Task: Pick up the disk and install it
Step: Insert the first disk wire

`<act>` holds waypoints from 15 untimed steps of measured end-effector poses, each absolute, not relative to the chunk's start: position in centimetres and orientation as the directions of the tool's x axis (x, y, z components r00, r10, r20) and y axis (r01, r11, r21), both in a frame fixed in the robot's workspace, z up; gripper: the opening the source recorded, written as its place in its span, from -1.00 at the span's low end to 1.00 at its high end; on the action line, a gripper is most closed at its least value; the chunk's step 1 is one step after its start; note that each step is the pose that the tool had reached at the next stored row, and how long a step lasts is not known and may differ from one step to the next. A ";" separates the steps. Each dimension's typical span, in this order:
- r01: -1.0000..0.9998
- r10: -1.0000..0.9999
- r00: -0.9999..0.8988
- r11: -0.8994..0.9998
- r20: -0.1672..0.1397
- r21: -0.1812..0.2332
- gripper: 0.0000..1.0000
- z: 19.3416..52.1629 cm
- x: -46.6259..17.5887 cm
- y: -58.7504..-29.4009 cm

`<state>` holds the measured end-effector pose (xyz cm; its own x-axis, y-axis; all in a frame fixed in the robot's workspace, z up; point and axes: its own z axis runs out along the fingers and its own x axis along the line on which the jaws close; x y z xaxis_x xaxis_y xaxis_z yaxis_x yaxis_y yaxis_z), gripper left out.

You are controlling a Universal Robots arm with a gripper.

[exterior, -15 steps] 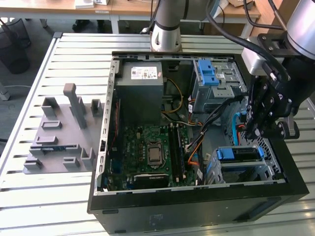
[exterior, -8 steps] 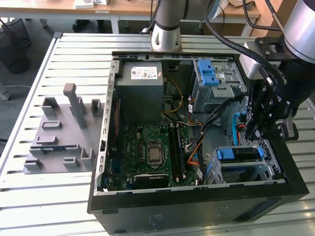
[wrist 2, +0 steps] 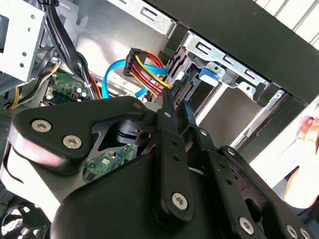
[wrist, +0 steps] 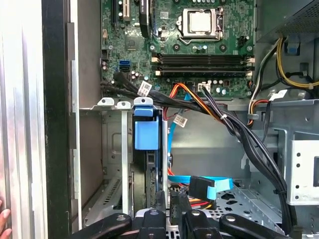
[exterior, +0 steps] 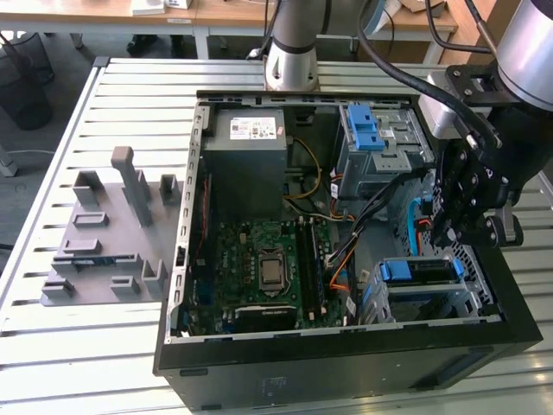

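Inside the open computer case (exterior: pixel 259 363), the disk (exterior: pixel 421 275) in its bay, tool (exterior: pixel 471 232) nearby, grip indiscernible.

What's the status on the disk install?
Black gripper low inside the open case, by the drive cage. Blue-framed silver disk sits upright in the metal cage slot. Flat blue cable lies right beside the gripper.

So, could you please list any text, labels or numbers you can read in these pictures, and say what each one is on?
None can be read.
White sticker on the power supply: print too small to read.
White tags on the black cables: blurred.
Motherboard markings: too small.
Blue latch of the disk: no print visible.
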<state>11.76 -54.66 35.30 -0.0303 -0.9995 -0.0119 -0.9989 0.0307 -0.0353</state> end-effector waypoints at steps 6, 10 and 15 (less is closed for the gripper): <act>-0.999 -0.999 -0.036 0.036 -0.012 -0.035 -0.53 35.3 11.7 -54.4; -0.999 -0.999 -0.039 0.039 -0.012 -0.035 -0.53 35.3 11.7 -54.3; -0.998 -0.999 -0.039 0.040 -0.012 -0.038 -0.53 35.0 11.7 -54.3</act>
